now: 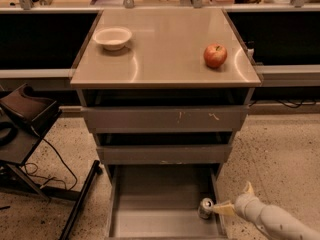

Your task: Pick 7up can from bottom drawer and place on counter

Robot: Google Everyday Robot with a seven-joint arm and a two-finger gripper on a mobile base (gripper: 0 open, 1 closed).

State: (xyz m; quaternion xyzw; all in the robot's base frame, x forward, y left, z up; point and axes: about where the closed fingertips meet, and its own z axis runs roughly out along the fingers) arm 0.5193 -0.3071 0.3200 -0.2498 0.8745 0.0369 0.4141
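Speckled flooring surrounds the cabinet. Its bottom drawer stands pulled out, holding only the 7up can by the right wall. The hand is just right of it, fingers spread open, one fingertip touching the can. Bowl and apple sit on the bench.

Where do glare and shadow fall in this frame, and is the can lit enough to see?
Camera view: curved glare streaks sit on the counter near the right edge and about a third of the way in from the left. The gaps above the upper drawers are black. The bottom drawer is dim, but the 7up can catches light on its top, next to the open gripper at lower right.
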